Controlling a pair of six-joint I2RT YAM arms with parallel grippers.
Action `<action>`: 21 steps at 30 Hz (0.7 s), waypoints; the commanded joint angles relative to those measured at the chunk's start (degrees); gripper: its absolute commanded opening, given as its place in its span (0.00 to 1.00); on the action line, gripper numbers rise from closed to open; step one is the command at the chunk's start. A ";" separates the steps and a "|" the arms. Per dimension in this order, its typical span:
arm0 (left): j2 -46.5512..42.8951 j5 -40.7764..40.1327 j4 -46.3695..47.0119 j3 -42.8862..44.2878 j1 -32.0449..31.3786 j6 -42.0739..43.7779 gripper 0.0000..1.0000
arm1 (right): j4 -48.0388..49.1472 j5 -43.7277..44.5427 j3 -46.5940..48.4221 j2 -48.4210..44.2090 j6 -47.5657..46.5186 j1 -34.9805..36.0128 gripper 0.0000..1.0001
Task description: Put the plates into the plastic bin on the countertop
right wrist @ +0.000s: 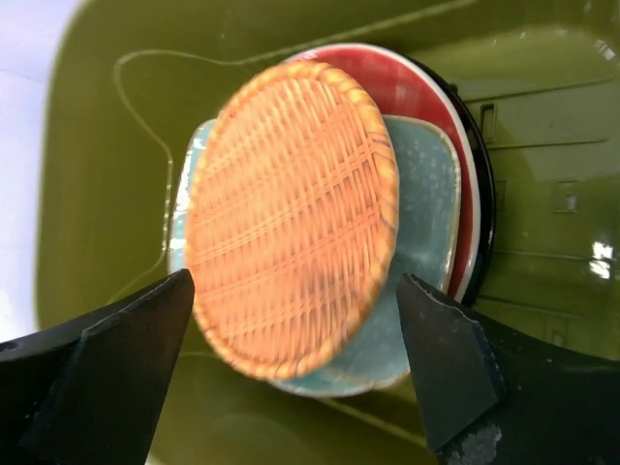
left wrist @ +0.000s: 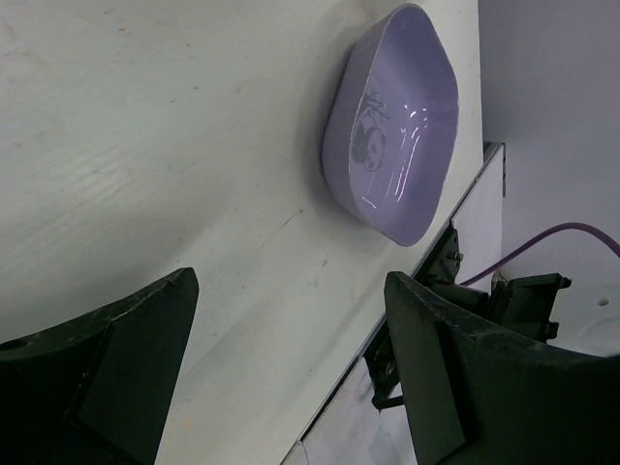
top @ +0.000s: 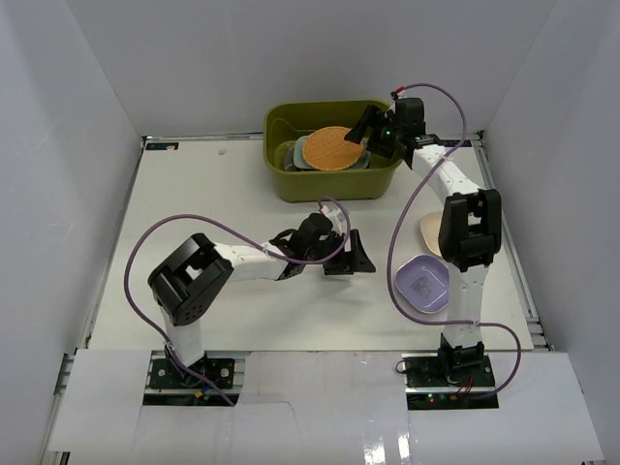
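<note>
The green bin (top: 281, 179) stands at the far middle of the bench (top: 194, 194), its long side running left to right. Inside it lies a stack of plates. An orange woven plate (right wrist: 291, 218) is on top, a little blurred and tilted in the right wrist view. Under it is a teal plate (right wrist: 421, 194) with rounded corners. Below that is a red plate (right wrist: 412, 82) with a dark rim, showing at the right side of the stack. The bin's floor to the right of the stack is bare green plastic with small slots.

The right hand (top: 373, 134) hangs over the right end of the bin. Its fingers are spread wide on either side of the orange plate and grip nothing.

Two more dishes sit on the bench at the right, well apart from the bin. A lavender dish (top: 422, 283), squarish, sits near the front. A cream dish (top: 429, 235) sits just beyond it, partly hidden behind the right arm (top: 470, 228).

The left hand (top: 349, 254) is low over the middle of the bench, near side of the bin. It points toward the lavender dish with its fingers wide apart and empty.
</note>
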 commanded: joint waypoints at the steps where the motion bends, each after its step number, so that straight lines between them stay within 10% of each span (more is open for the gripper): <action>1: 1.48 -2.14 1.62 3.74 -1.89 1.28 0.88 | -0.01 3.35 1.36 -10.55 -3.79 -0.22 0.92; 6: 7.62 -1.53 0.92 7.88 -3.12 2.51 0.86 | 0.87 10.36 -14.85 -25.45 -6.25 -2.94 0.88; 14: 14.31 -1.44 -2.68 15.61 -5.94 8.04 0.83 | 7.64 18.37 -51.53 -51.06 1.65 -18.83 0.38; 18: 16.42 0.31 -2.69 18.16 -6.29 8.14 0.83 | 7.64 20.23 -62.09 -59.06 2.53 -25.88 0.39; 21: 17.56 0.75 -3.47 21.32 -6.99 9.63 0.81 | 7.64 23.12 -67.19 -60.66 1.13 -30.27 0.65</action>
